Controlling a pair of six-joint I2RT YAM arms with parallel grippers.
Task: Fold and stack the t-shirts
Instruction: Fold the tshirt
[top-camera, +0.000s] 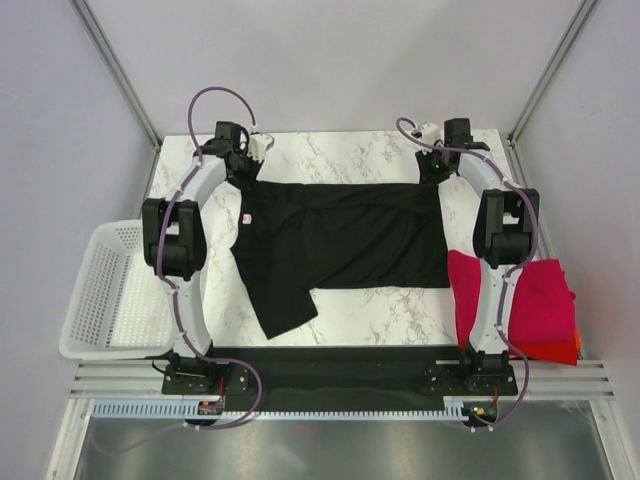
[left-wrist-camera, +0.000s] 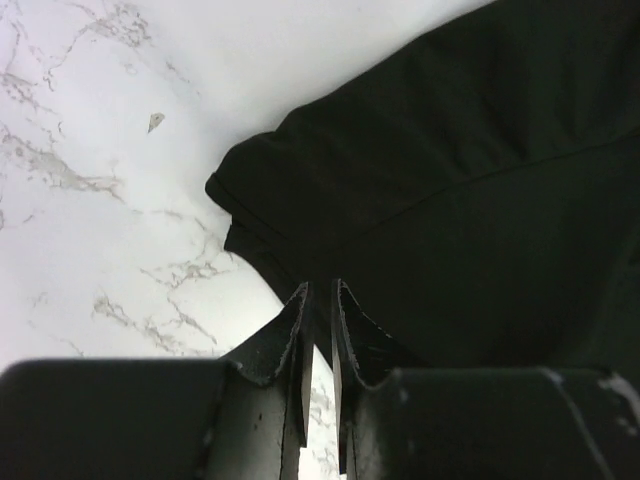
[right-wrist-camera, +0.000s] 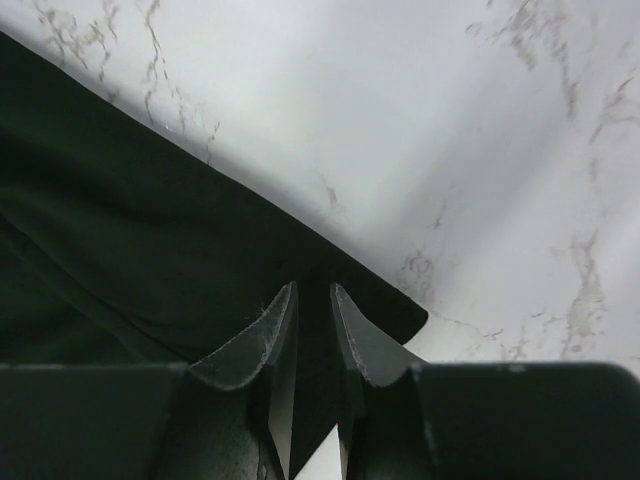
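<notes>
The black t-shirt (top-camera: 340, 240) lies flat across the middle of the marble table, one sleeve trailing toward the near edge. My left gripper (top-camera: 243, 168) is at its far left corner and my right gripper (top-camera: 435, 170) at its far right corner. In the left wrist view the jaws (left-wrist-camera: 320, 285) stand a narrow gap apart, with marble showing through it and the tips at the edge of the black cloth (left-wrist-camera: 450, 200). The right jaws (right-wrist-camera: 313, 285) are also slightly apart, over the shirt's flat corner (right-wrist-camera: 130, 250). A folded magenta-red t-shirt (top-camera: 545, 300) lies on an orange-red one (top-camera: 562, 352) at the right.
A white mesh basket (top-camera: 105, 290) hangs off the table's left edge. The right arm's upright link stands in front of the red stack. Grey walls and metal frame posts close in the table at the back and sides.
</notes>
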